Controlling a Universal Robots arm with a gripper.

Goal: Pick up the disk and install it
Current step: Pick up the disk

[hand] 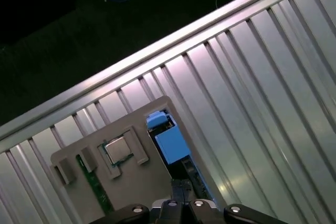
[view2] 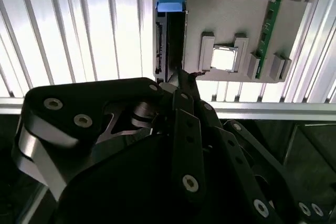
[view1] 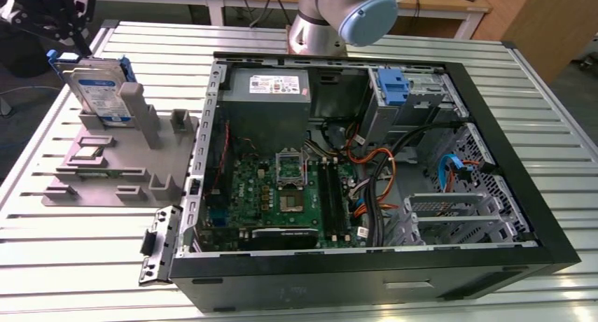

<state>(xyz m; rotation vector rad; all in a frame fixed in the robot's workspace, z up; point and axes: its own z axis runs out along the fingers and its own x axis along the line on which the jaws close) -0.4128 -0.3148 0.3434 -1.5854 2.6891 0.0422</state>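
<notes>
An open black computer case lies on the ribbed metal worktop, with its green motherboard exposed beside a grey power supply. Toward the exterior view's left, a grey holder carries a square chip.

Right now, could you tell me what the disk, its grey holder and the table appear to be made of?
The disk: silvery metal casing, blue rails probably plastic. The grey holder: matte, uniform grey, likely plastic. The table: ribbed, light-reflecting slats, seemingly aluminium.
</notes>
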